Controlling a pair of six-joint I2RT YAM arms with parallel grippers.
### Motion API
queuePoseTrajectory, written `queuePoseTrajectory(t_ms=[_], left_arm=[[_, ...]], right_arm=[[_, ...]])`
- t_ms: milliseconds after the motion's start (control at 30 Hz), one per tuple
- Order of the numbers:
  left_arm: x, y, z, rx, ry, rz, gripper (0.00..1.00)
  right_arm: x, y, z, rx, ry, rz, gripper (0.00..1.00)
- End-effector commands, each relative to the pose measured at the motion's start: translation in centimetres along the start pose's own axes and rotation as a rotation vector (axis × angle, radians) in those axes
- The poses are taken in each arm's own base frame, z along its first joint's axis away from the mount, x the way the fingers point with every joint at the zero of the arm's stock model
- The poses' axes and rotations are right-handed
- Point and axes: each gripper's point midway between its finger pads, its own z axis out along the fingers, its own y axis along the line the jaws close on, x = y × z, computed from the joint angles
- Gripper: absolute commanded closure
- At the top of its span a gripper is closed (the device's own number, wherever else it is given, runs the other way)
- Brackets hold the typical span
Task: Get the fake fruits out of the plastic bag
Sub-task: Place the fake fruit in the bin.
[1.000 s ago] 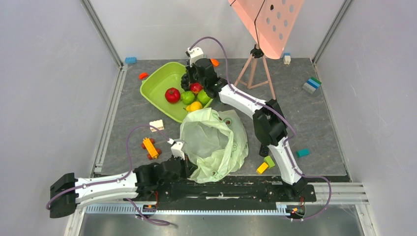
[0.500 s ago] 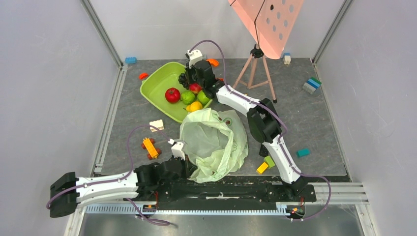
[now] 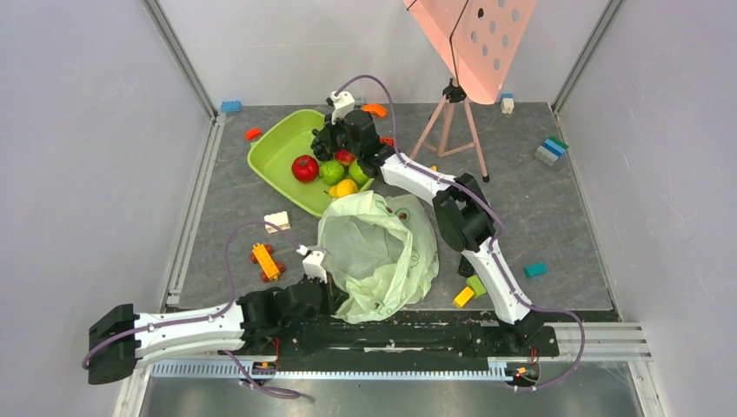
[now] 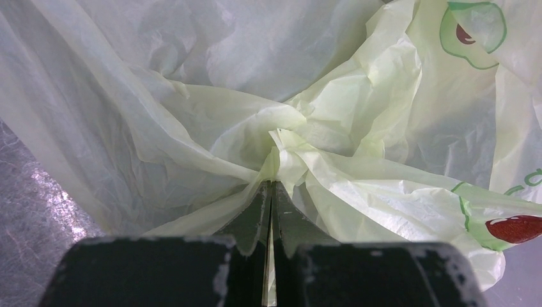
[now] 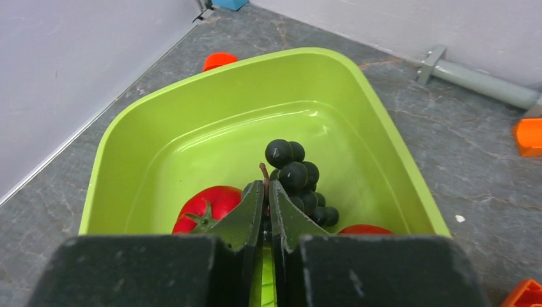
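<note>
The pale-green plastic bag [image 3: 378,252] lies crumpled and open-mouthed at the table's near middle. My left gripper [image 3: 335,295] is shut on its near edge, and in the left wrist view the film [image 4: 319,96] bunches at the closed gripper [image 4: 269,185]. My right gripper [image 3: 328,139] is shut on the black grape bunch [image 5: 299,182] by its stem and holds it over the lime-green tub [image 3: 274,156]. Two round green fruits [image 3: 331,172] lie in the tub. The dark round fruit and the avocado half are out of view.
The tub [image 5: 192,96] also holds a red tomato [image 3: 304,168], a red apple [image 3: 346,156] and a yellow pear [image 3: 345,188]. A tripod with a pink panel [image 3: 452,122] stands behind the right arm. An orange toy car [image 3: 265,261], a white block [image 3: 277,221] and yellow-green blocks [image 3: 469,291] lie around the bag.
My right gripper has moved a little left and farther over the tub with the grape bunch in it. The left gripper and the bag have not moved.
</note>
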Motion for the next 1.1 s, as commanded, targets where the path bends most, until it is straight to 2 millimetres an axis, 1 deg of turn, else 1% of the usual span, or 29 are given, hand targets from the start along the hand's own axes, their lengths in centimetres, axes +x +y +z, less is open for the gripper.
queuePoseTrajectory(t_ms=[0, 200, 400, 467, 600, 667, 767, 800, 867, 900, 1000, 1067], left_arm=[[-0.6, -0.2, 0.0, -0.015, -0.025, -0.025, 0.94], [-0.7, -0.2, 0.1, -0.021, -0.023, -0.016, 0.94], [-0.6, -0.1, 0.2, -0.031, -0.017, -0.008, 0.95], [-0.7, -0.1, 0.2, -0.029, -0.019, -0.009, 0.95], [-0.7, -0.1, 0.2, -0.027, -0.020, -0.012, 0.95], [-0.7, -0.1, 0.2, -0.029, -0.022, -0.012, 0.95], [-0.8, -0.2, 0.2, -0.030, -0.021, -0.009, 0.94], [-0.8, -0.2, 0.2, -0.030, -0.020, -0.007, 0.95], [-0.8, -0.2, 0.2, -0.030, -0.019, -0.005, 0.94], [-0.9, -0.3, 0.2, -0.029, -0.020, -0.005, 0.94], [-1.0, -0.4, 0.2, -0.030, -0.019, 0.004, 0.94], [-1.0, -0.5, 0.2, -0.030, -0.019, 0.005, 0.94]], right_arm=[[0.7, 1.7, 0.2, -0.081, -0.012, 0.033, 0.93], [2.7, 1.2, -0.1, -0.062, 0.050, 0.055, 0.92], [4.7, 0.5, -1.0, -0.036, 0.112, 0.127, 0.96], [5.2, 0.5, -1.3, -0.044, 0.127, 0.140, 0.95], [5.5, 0.4, -1.9, -0.046, 0.142, 0.149, 0.86], [5.5, 0.4, -2.2, -0.048, 0.145, 0.152, 0.79], [5.1, 0.3, -2.7, -0.051, 0.137, 0.149, 0.72], [4.7, 0.4, -2.8, -0.054, 0.131, 0.147, 0.68], [3.8, 0.4, -3.2, -0.058, 0.112, 0.137, 0.57], [3.4, 0.5, -3.3, -0.060, 0.105, 0.132, 0.54], [1.5, 0.6, -3.9, -0.066, 0.069, 0.105, 0.44], [-0.4, 0.9, -4.4, -0.074, 0.036, 0.081, 0.39]])
